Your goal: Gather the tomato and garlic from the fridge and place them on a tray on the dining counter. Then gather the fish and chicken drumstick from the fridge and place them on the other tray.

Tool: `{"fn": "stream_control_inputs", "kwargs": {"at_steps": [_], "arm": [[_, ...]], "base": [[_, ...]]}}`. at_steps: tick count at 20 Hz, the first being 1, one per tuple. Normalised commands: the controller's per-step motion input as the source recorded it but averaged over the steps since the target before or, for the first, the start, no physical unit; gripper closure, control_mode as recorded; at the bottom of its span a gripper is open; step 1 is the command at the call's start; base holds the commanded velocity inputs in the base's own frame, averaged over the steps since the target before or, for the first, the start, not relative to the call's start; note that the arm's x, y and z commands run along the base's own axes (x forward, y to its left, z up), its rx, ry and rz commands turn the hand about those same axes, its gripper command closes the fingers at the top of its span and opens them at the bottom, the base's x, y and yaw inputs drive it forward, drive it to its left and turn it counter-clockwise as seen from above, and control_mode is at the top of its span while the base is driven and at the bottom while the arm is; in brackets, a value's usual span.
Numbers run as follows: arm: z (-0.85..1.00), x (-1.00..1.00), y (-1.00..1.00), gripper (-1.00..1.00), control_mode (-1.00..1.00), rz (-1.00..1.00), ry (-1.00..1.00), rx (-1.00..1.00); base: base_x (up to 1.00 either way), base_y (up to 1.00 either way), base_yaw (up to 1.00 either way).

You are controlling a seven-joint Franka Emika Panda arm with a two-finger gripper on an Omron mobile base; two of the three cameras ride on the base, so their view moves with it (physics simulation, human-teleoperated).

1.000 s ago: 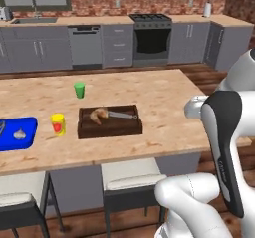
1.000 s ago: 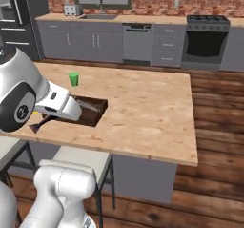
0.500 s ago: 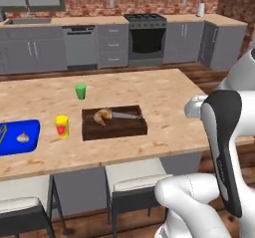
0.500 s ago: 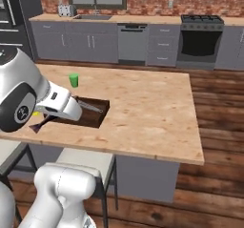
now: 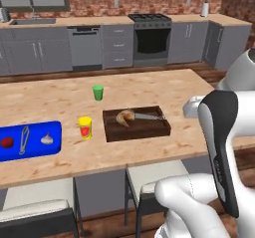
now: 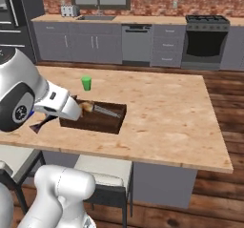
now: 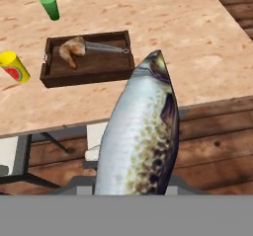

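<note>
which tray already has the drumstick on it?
The dark wooden tray, right of the yellow can; the blue tray holds tomato and garlic.

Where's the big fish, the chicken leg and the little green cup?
fish (image 7: 141,146), hand view, middle of its spotted body
chicken drumstick (image 7: 71,50), hand view, on the meaty end
green cup (image 5: 98,92), left base view, on its side wall

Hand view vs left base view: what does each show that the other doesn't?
Hand view alone: the fish, large in the foreground, held in my gripper in front of the counter's near edge and the wood floor.

Left base view alone: the blue tray with tomato, garlic and tongs, plus the stove at the back wall.

Both: brown tray with drumstick, green cup, yellow can, counter.
</note>
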Motion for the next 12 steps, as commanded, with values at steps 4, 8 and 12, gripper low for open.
{"fn": "stream_control_inputs", "kwargs": {"at_steps": [4,8,12], "arm": [[0.00,0.00,0.00,1.00,1.00,0.00,0.00,0.00],[0.00,0.00,0.00,1.00,1.00,0.00,0.00,0.00],[0.00,1.00,0.12,1.00,-1.00,0.07,0.32,0.00]], "base": [[0.51,0.01,0.00],[0.61,0.00,0.01],[0.00,0.00,0.00]]}}
